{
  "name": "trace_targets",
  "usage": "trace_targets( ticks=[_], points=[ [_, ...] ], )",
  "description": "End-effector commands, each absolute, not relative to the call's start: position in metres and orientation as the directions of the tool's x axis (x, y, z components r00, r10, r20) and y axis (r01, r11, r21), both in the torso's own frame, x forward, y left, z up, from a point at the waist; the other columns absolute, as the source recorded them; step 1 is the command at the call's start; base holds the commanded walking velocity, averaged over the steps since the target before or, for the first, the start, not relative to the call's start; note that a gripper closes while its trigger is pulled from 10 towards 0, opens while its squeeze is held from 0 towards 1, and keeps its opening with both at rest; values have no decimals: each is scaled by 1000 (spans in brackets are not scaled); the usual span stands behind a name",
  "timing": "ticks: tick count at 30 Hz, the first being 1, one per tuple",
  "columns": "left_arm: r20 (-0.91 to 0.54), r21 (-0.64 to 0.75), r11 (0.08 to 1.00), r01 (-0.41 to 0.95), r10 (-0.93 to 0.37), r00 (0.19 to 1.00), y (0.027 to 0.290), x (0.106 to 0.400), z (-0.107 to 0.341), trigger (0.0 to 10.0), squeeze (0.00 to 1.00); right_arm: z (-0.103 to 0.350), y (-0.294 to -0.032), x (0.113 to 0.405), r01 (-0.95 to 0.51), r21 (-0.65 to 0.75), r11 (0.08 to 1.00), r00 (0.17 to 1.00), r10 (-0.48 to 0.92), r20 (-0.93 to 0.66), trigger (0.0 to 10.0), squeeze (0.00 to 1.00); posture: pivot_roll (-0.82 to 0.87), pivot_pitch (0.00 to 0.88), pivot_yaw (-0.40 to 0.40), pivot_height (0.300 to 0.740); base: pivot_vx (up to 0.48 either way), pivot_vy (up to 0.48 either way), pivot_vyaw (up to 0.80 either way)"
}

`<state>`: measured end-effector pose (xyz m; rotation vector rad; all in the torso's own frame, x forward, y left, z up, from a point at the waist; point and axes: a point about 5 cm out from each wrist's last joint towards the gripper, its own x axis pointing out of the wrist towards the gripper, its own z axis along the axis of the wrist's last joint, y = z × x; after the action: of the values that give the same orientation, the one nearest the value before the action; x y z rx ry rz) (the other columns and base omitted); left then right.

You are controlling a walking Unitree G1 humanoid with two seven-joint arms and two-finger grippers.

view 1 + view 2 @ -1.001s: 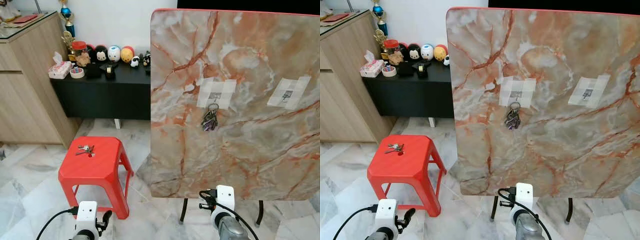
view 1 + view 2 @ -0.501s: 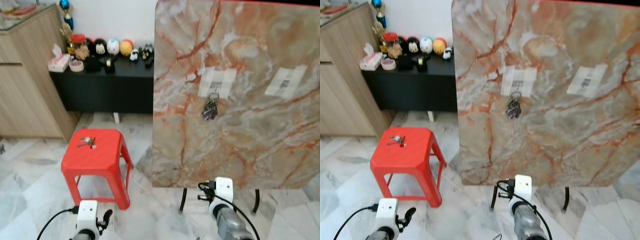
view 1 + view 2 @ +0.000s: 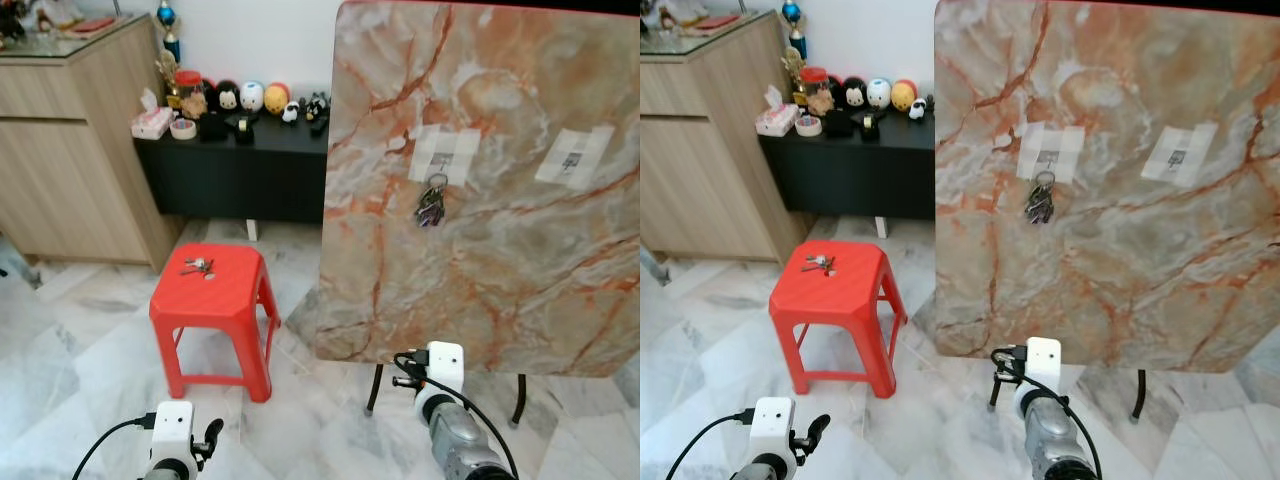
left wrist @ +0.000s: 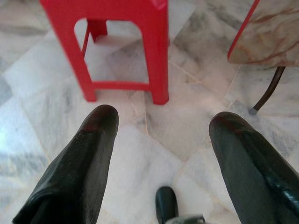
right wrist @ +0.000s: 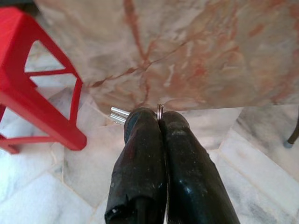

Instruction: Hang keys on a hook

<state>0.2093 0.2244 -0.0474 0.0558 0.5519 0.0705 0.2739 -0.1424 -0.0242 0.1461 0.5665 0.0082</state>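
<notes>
An upright marble board (image 3: 480, 260) carries two taped hooks. A bunch of keys (image 3: 430, 207) hangs from the left hook (image 3: 438, 172); the right hook (image 3: 574, 158) is bare. Another set of keys (image 3: 198, 267) lies on top of the red stool (image 3: 210, 300). My right gripper (image 5: 159, 119) is shut on a key ring (image 5: 160, 111), with a silver key (image 5: 118, 115) sticking out beside the fingers; it is held low in front of the board's lower edge. My left gripper (image 4: 163, 120) is open and holds nothing, low over the floor near the stool.
A black sideboard (image 3: 240, 170) with small toys and a tissue box stands behind the stool. A wooden cabinet (image 3: 80, 150) is at the left. The board rests on dark metal legs (image 3: 373, 390). Marble floor tiles lie between me and the stool.
The camera has pulled back and turned, so stool and board look farther off and shifted right. Both arms stay low; the right gripper still holds its keys.
</notes>
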Motion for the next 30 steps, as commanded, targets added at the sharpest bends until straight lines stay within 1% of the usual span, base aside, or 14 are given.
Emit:
trace_targets(
  ticks=[1,4,7,8,12,13,16,18,23,25,26,28,29,30],
  points=[
    [-502,70,996,-51,79,861,224,215,-44,10000,0,-17,-146,282,29,137,990,858,46,-511,10000,0,38,23,-64,737,0,0,0],
    [-450,81,996,-47,79,890,225,226,-33,10000,0,-14,-142,288,-75,77,994,826,106,-553,10000,0,43,30,-68,737,0,0,0],
    [-404,92,995,-25,61,913,226,236,-24,10000,0,-9,-138,293,-156,69,985,811,168,-560,10000,0,39,30,-67,737,0,0,0],
    [-355,103,995,10,27,934,224,246,-14,10000,0,-1,-138,301,-221,37,975,815,205,-542,10000,0,40,32,-70,737,0,0,0],
    [-288,109,992,70,-36,957,220,259,1,10000,0,11,-141,310,-291,15,957,815,256,-520,10000,0,41,33,-72,737,0,0,0],
    [-236,119,985,129,-98,967,214,270,14,10000,0,24,-140,318,-376,-19,926,814,321,-484,10000,0,34,32,-72,737,0,0,0],
    [-190,127,974,188,-162,968,206,281,28,10000,0,35,-135,323,-478,-55,877,792,402,-460,10000,0,28,29,-72,737,0,0,0],
    [-142,120,959,256,-238,961,196,290,43,10000,0,46,-130,327,-550,-72,832,766,469,-441,10000,0,31,30,-74,737,0,0,0],
    [-104,149,927,345,-332,938,185,295,58,10000,0,60,-127,332,-581,-85,809,760,502,-413,10000,0,31,22,-75,737,0,0,0],
    [-96,175,879,444,-433,896,174,295,68,10000,0,71,-119,332,-636,-85,767,730,562,-389,10000,0,28,19,-75,737,0,0,0],
    [-96,175,879,444,-433,896,174,295,68,10000,0,71,-119,332,-636,-85,767,730,562,-389,10000,0,28,19,-75,737,0,0,0],
    [-103,186,823,537,-527,844,163,293,76,10000,0,83,-111,328,-702,-81,708,681,633,-368,10000,0,26,10,-76,737,0,0,0],
    [-103,186,823,537,-527,844,163,293,76,10000,0,83,-111,328,-702,-81,708,681,633,-368,10000,0,26,10,-76,737,0,0,0],
    [-112,190,790,582,-572,813,159,291,80,10000,0,89,-108,324,-738,-76,671,648,672,-357,10000,0,26,10,-76,737,0,0,0]
  ],
)
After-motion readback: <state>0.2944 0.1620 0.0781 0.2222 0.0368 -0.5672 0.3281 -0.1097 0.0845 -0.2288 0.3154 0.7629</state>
